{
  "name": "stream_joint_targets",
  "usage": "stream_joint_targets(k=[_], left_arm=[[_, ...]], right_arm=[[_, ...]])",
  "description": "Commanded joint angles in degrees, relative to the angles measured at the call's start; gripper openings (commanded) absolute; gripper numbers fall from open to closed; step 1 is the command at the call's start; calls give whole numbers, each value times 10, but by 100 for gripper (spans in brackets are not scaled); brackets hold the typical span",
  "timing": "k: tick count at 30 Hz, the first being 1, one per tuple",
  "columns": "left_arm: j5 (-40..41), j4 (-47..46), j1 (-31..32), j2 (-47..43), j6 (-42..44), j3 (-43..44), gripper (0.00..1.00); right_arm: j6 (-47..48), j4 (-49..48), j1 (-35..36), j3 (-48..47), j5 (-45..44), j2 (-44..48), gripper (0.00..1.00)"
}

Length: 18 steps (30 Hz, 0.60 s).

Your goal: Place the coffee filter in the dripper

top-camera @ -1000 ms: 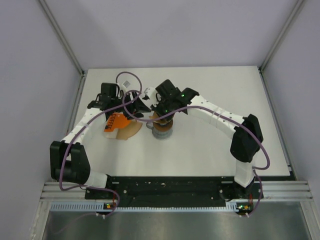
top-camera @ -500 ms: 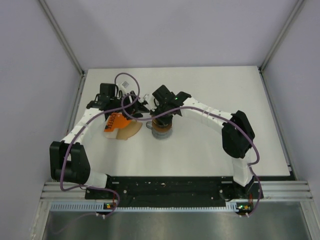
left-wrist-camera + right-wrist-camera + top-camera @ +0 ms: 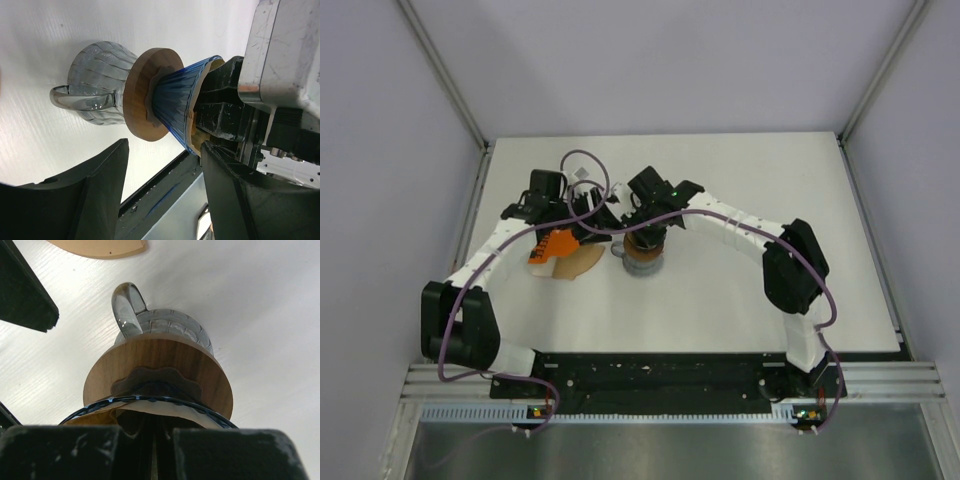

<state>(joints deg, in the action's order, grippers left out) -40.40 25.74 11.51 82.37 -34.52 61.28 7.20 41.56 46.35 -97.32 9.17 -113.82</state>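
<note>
Wide apart, the jaws of the left gripper [image 3: 165,148] hold nothing. They frame the stacked set from the side. The right gripper [image 3: 152,431] has its jaws drawn almost together, with only a thin slit between them. Whether paper is caught in that slit cannot be told. Its tips are sunk into the mouth of the dripper [image 3: 175,102].

From overhead the right gripper covers that mouth, so the coffee filter cannot be made out there. The coffee filter [image 3: 165,408] shows from the wrists only as a pale tan strip lining the inside of the blue rim. How deep it sits is hidden. The wooden ring [image 3: 156,362] blocks most of the mug [image 3: 95,82] below it in the right wrist view.

Both arms stand on the metal rail at the front edge of the white table [image 3: 750,290], walled in pale lilac-grey panels with metal posts at the corners.

By count there are two arms, one ribbed grey mug with one handle, one ring and one dripper with one filter in it. One orange packet [image 3: 548,245] lies at 9 o'clock of the mug with tan papers [image 3: 576,263] fanning from it. The left gripper is at 10 o'clock of the mug.
</note>
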Motion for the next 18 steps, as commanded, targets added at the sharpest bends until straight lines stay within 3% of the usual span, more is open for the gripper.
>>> stream_joint_targets(k=[1, 18], left_arm=[[15, -17, 12, 4, 14, 15, 65], [43, 1, 13, 26, 31, 24, 54]], right_arm=[[-9, -6, -2, -18, 8, -14, 0], [10, -1, 20, -59, -4, 54, 0]])
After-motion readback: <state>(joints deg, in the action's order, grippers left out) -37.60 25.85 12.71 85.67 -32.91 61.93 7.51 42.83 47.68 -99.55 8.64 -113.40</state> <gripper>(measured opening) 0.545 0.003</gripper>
